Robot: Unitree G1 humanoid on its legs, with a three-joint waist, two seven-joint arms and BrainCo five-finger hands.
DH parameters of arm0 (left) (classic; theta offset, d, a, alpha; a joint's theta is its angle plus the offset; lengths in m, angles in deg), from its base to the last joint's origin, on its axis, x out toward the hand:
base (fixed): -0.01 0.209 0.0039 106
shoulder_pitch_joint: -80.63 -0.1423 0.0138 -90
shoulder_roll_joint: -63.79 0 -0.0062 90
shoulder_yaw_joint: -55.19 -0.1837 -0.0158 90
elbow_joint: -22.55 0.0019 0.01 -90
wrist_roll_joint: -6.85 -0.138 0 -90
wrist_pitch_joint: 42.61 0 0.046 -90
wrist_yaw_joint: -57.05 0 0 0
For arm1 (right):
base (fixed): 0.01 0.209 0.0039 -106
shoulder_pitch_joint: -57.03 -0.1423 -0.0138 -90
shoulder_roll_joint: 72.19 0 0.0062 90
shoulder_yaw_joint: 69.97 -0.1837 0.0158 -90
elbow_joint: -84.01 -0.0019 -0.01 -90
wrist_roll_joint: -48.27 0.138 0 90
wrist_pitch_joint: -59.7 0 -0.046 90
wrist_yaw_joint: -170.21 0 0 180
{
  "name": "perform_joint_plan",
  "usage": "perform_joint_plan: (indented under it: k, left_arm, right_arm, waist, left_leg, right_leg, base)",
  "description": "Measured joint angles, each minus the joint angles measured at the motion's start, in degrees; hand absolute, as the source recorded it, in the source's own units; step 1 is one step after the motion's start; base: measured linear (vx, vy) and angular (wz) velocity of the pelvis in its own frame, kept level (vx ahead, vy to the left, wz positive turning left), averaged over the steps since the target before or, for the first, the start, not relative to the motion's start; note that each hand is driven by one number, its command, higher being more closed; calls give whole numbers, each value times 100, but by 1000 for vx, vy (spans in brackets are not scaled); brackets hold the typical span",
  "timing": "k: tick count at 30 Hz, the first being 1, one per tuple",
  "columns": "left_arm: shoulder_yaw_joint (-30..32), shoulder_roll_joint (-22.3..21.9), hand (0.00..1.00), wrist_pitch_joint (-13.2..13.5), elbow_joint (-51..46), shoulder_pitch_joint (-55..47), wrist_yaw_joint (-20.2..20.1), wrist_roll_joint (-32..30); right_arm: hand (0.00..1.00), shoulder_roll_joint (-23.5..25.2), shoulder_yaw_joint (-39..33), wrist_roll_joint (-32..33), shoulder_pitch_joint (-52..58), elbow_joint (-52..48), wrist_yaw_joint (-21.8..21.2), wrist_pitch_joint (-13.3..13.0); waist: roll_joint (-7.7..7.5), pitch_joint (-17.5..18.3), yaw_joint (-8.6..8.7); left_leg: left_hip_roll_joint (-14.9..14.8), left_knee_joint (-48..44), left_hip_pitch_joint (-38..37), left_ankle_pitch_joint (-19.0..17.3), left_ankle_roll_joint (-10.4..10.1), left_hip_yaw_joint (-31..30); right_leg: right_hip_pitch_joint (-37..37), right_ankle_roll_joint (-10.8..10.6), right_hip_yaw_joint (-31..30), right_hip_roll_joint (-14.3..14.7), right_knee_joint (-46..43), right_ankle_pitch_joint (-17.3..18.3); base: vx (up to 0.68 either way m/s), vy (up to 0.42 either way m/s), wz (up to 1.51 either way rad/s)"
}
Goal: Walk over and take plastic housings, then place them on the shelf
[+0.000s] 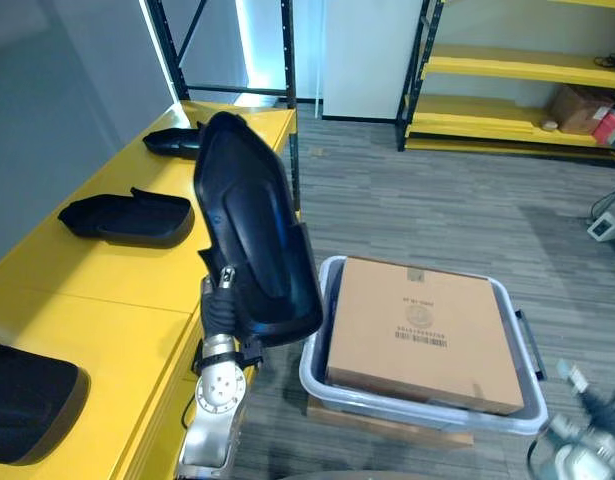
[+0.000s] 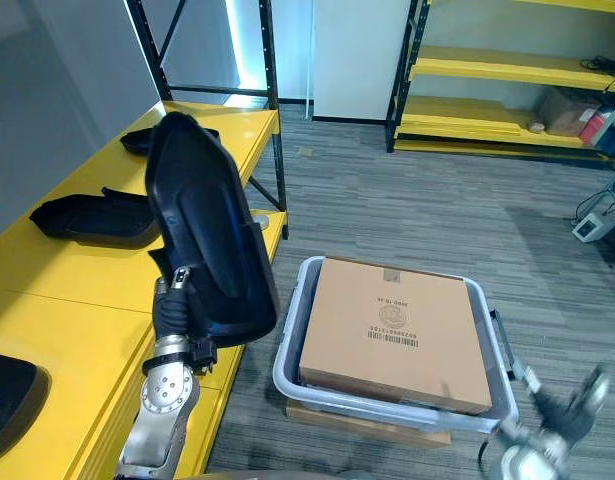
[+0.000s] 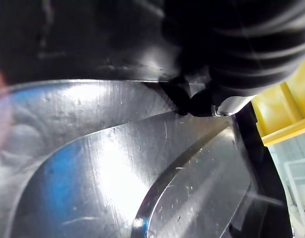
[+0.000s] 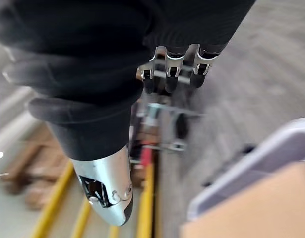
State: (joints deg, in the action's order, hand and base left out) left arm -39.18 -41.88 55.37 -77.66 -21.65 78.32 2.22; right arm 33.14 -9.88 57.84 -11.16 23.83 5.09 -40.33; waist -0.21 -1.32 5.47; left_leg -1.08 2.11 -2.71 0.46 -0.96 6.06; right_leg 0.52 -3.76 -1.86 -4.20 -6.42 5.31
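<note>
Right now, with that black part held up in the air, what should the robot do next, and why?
Probably swing the left hand leftward and lower the held housing: it hangs upright at the edge of the yellow shelf, which has bare space beside the laid housing.

A long shelf ran along the left, from near to far. Three housings lay on it, well apart: the far housing, the middle housing and the near housing. A fourth housing stood upright over the shelf's right edge, above the left hand. Right of the shelf, on the floor, sat a tub with a box in it. The right hand was at the near right, beside the tub. A rack stood at the far right.
</note>
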Motion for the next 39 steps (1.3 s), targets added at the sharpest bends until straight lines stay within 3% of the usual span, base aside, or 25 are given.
perform_joint_plan:
  k: [3,6,17,21,23,25,28,29,30,31,32,35,37,39]
  left_arm:
    - [-70,-7,100,3,1,-21,-19,0]
    - [-128,33,100,4,25,-37,-127,2]
    - [-185,204,100,6,198,-47,-239,52]
    - [-292,206,100,8,190,5,-240,51]
    - [-467,201,100,12,186,1,-234,57]
    - [-523,191,100,12,155,5,-225,63]
    - [-519,121,100,13,-48,6,-184,62]
    - [-544,89,100,19,-128,30,-109,62]
    - [-616,21,100,37,-171,124,-35,65]
    - [-656,-3,100,70,-187,159,8,65]
    - [-705,-37,100,131,-259,243,8,67]
    - [-924,82,100,318,-492,417,10,269]
    - [-1008,111,100,398,-499,464,1,320]
    - [-1086,108,100,392,-496,453,-4,385]
  right_arm:
    - [0,50,465,137,-22,1226,-409,183]
    - [0,125,636,216,-78,1652,-639,279]
    - [0,138,1282,76,-462,1906,-750,402]
    - [0,131,1353,-18,-627,2137,-748,401]
    - [0,108,1530,-73,-665,2215,-736,394]
    - [0,69,1565,-84,-755,2309,-730,389]
    - [0,-28,1576,-119,-870,2330,-700,403]
    - [0,-31,1589,-119,-853,2343,-628,438]
    - [0,-70,1592,-118,-772,2352,-597,476]
    - [0,-104,1591,-117,-736,2368,-593,491]
    - [0,-208,1564,-117,-720,2400,-576,503]
    - [0,-130,1510,-113,-815,2571,-550,489]
    - [0,-148,1480,-116,-925,2561,-554,468]
    - [0,-143,1480,-119,-1056,2549,-575,463]
  waist:
    - [13,-12,-31]
    - [7,-25,-83]
    - [-65,-98,-180]
    - [-228,-267,-326]
    - [-369,-419,-362]
    - [-378,-497,-373]
    - [-279,-639,-340]
    - [-279,-641,-296]
    - [-168,-622,-298]
    - [-148,-634,-295]
    - [17,-621,-282]
    - [-13,-575,-80]
    - [61,-580,-139]
    - [23,-561,-153]
  left_leg:
    - [-9,13,-2,-17,-28,4]
    - [-16,120,-84,-8,-52,-57]
    - [14,199,-223,133,-53,-546]
    - [50,124,-55,177,-112,-901]
    - [150,-146,259,208,-156,-1329]
    - [213,-262,504,291,-249,-1372]
    - [-305,-503,855,11,22,429]
    - [-639,-1056,1094,-165,272,1456]
    - [-1014,-1808,1230,-377,561,2307]
    - [-1145,-2143,1271,-451,673,2595]
    - [-1238,-2455,1333,-532,659,2904]
    - [-580,-1765,1400,-451,508,2450]
    - [-547,-1864,1390,-610,558,2521]
    - [-339,-1780,1353,-602,583,2370]
  right_leg:
    - [30,17,21,-1,-61,34]
    - [51,21,52,-10,-90,49]
    - [441,33,632,-58,71,136]
    - [409,81,928,-88,-205,359]
    - [316,134,1353,-131,-505,566]
    - [277,173,1663,-200,-551,606]
    - [350,210,2394,-265,-486,602]
    - [397,213,2724,-322,-447,600]
    - [466,205,3030,-370,-455,606]
    - [514,187,3177,-385,-462,617]
    - [594,86,3444,-396,-569,692]
    - [637,-42,4020,-699,-541,855]
    - [779,-208,4280,-751,-514,811]
    - [938,-326,4412,-804,-446,674]
  base:
    - [-32,-11,5]
    - [-16,-5,2]
    - [23,-26,25]
    - [-10,-53,53]
    - [-21,-86,104]
    - [-59,-28,101]
    - [-79,-17,121]
    - [22,39,132]
    - [22,39,131]
    - [41,98,123]
    - [40,105,130]
    - [11,150,133]
    - [76,137,88]
    - [65,117,52]
